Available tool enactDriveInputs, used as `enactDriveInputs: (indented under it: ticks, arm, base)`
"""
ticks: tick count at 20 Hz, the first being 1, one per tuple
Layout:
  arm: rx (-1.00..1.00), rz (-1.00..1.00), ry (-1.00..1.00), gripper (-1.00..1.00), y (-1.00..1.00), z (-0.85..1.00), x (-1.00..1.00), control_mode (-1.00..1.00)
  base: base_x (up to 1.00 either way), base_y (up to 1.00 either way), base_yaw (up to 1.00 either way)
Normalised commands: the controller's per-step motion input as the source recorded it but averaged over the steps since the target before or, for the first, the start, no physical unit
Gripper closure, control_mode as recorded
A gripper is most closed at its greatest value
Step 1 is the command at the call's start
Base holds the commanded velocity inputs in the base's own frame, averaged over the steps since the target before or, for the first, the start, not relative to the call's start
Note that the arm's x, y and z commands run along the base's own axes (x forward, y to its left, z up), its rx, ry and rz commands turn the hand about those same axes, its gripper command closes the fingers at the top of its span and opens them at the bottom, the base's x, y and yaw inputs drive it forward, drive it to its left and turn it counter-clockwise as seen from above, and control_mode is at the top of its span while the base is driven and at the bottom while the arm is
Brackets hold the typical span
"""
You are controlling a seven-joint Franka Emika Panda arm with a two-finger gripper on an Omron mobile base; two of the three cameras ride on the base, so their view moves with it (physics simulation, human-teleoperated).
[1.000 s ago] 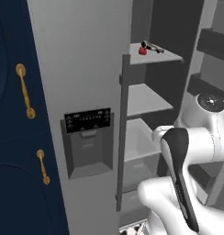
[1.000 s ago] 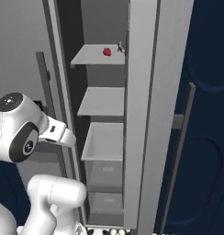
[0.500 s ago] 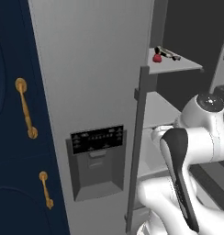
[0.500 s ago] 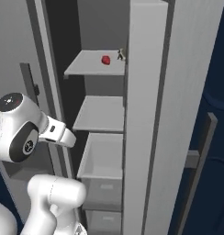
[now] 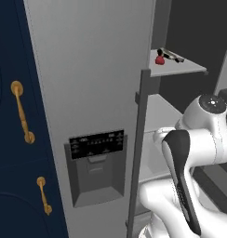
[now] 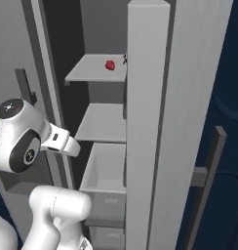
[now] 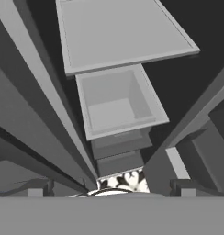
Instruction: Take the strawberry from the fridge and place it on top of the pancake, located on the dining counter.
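White Franka arm (image 5: 190,158) sits low at 5 o'clock, jaws spread wide and empty for the reach, in the open light-grey fridge (image 5: 92,93) above a grey drawer bin (image 7: 116,103); tiny red strawberry (image 6: 110,65) rests on the upper shelf (image 6: 94,71) at 12 o'clock.

Fridge (image 5: 94,69): light grey, closed door with black dispenser panel (image 5: 96,143) and recess, left of the arm (image 5: 190,153). Long dark handle (image 5: 139,148) just beside the arm's left. Strawberry (image 5: 159,60): red, on upper shelf (image 5: 180,67) above the arm, near a dark thin item (image 5: 171,55). Navy cabinet (image 5: 15,139) with gold handles, far left.
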Motion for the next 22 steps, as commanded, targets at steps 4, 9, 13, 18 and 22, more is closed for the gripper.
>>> enactDriveInputs:
  ticks: [4, 9, 13, 18, 22]
  arm:
    - [0.0, 0.0, 0.0, -1.0, 0.0, 0.0, 0.0, 1.0]
    - [0.0, 0.0, 0.0, -1.0, 0.0, 0.0, 0.0, 1.0]
    - [0.0, 0.0, 0.0, -1.0, 0.0, 0.0, 0.0, 1.0]
    - [0.0, 0.0, 0.0, -1.0, 0.0, 0.0, 0.0, 1.0]
    - [0.0, 0.0, 0.0, -1.0, 0.0, 0.0, 0.0, 1.0]
  base:
    - [0.0, -0.46, 0.0]
    - [0.0, -0.36, -0.01]
    - [0.0, -0.32, -0.1]
    - [0.06, -0.33, -0.2]
    - [0.19, -0.4, -0.14]
